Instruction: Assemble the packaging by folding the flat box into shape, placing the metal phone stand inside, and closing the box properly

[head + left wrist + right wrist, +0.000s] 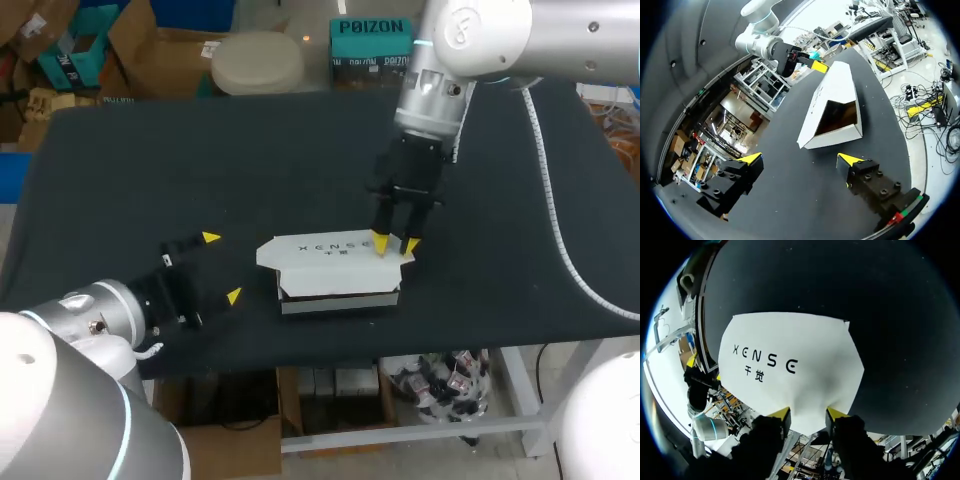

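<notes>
White box [335,270] lies on the black table [150,170], near its front edge. The right gripper [395,243] stands over the box's right end, fingers a narrow gap apart and tips down on the lid.

Left gripper [800,157]: spread wide, nothing between the fingers, low over the table left of the box.

Only the left wrist view shows the box's near end open, with a dark interior. The right wrist view shows the lid face-on, with dark printed lettering in two lines.

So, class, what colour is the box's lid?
The box lid is white with black lettering, clearest in the right wrist view.
</notes>
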